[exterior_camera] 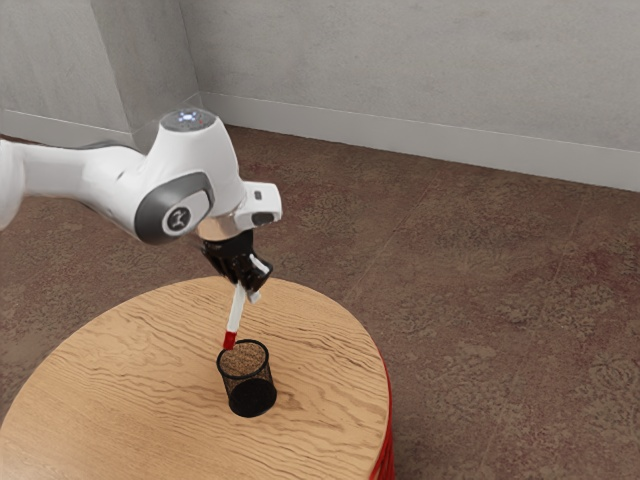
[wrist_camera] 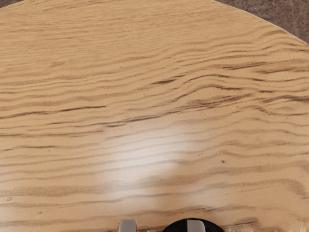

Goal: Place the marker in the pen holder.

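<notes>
Beneath the arm's hand, my gripper [exterior_camera: 255,282] is shut on the marker [exterior_camera: 236,311], a white one with a red lower end. The marker hangs slightly tilted, its red end just by the upper-left part of the pen holder's rim in the exterior view; whether that end is over the opening I cannot tell. The pen holder [exterior_camera: 248,382] is a black mesh cup standing upright on the table. In the wrist view my gripper [wrist_camera: 161,226] shows its two fingertips at the lower edge, and part of the dark pen holder [wrist_camera: 176,226] appears beside one fingertip.
The round wooden table [exterior_camera: 130,370] has light, wavy grain and a curved edge, with red below it at the exterior view's right. Brown patterned floor [exterior_camera: 500,300] surrounds it, and a grey wall [exterior_camera: 430,70] stands behind.
</notes>
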You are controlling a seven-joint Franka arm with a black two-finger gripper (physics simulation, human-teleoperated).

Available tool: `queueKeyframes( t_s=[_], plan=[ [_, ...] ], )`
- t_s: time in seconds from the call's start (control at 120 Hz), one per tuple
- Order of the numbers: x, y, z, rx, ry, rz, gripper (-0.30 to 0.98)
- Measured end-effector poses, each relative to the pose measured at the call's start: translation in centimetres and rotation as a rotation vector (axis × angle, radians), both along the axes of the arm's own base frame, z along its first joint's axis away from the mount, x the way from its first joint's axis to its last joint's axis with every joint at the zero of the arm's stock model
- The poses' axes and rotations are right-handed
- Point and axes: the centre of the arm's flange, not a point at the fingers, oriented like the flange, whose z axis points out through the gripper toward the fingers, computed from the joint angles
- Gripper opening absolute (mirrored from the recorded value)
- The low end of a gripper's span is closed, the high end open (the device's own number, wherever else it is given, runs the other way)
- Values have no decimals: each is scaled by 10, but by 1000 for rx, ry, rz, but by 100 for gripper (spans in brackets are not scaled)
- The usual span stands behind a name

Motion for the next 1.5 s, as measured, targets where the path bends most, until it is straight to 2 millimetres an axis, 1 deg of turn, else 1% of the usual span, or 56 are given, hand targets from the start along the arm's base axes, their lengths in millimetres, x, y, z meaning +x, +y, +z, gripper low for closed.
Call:
queueKeyframes(
  t_s=[0.117,0.225,0.4,0.592,0.967,1.2,1.367,1.4,1.425,1.442,1.467,1.5],
  plan=[
    [-3,-15,-3,-1,6,-18,-5],
    [-6,-21,-8,0,17,-23,-5],
    [-10,-17,-17,2,38,-4,-5],
    [-10,-10,-19,1,42,20,-4],
    [-10,-24,-16,-6,36,-3,0],
    [-9,-20,-16,-11,38,-5,8],
    [-9,-18,-14,-11,37,-11,17],
    [-9,-18,-14,-11,35,-14,21],
    [-7,-18,-8,-12,28,-16,26],
    [-2,-19,4,-13,15,-17,29],
    [11,-21,38,-17,-19,-16,34],
    [24,-20,91,-25,-66,-10,39]
  ],
)
